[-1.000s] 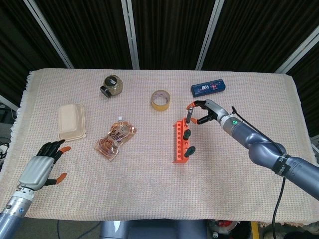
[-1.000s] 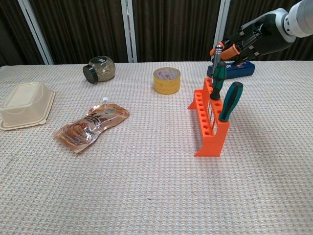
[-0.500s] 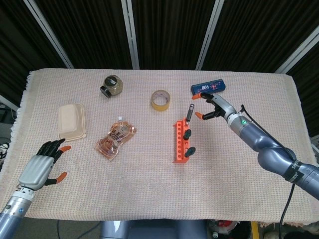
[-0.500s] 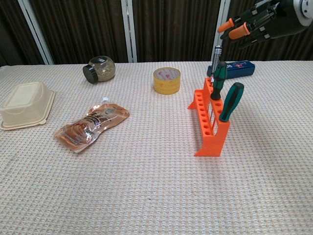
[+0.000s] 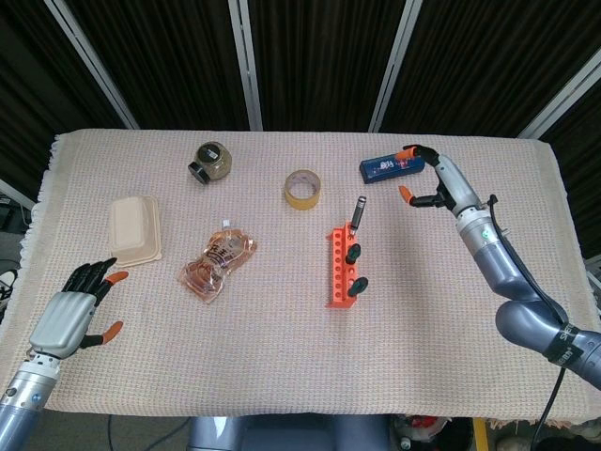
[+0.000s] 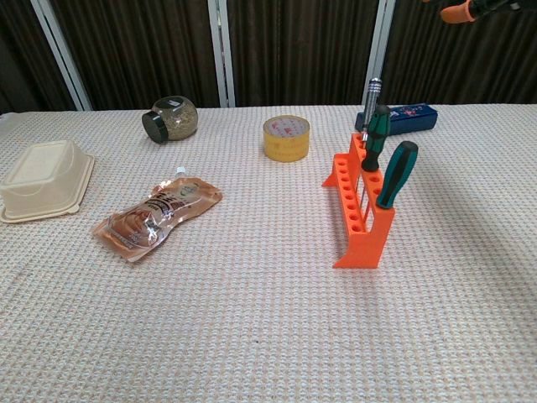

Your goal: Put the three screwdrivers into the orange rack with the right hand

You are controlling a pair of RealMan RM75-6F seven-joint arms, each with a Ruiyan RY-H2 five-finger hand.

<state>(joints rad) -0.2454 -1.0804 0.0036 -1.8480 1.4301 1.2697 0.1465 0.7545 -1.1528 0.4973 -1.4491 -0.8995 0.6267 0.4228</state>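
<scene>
Fingers of the left hand are spread and empty, parked at the tabletop edge. Further right, all three screwdrivers are slotted upright in the orange rack, so the job looks done. Right hand is lifted clear, loosely open, nothing gripped. Woven beige cloth, dark curtains behind.

Three screwdrivers apparently seated in orange rack.
</scene>
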